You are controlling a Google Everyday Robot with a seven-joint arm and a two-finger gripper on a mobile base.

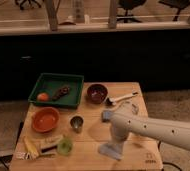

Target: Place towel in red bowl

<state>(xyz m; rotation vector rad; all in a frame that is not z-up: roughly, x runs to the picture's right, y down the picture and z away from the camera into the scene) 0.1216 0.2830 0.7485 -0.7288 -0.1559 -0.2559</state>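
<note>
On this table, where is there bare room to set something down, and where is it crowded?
Bare wood lies between the metal cup and the arm, and along the front edge right of the green apple. The left side is crowded: tray, red bowl, snacks. The pincer hovers over the towel.

Readable text: none anywhere in view.
Surface [93, 145]: a small dark mark near its front right corner, too blurred to read.
Snack packets [38, 146]: wrappers at the front left of the surface, any printing illegible.
Robot arm [158, 131]: a row of small dark dots along its white casing, no letters or numbers.
Tool [114, 145]: low over the front of the surface at the arm's end, no label visible.
</note>
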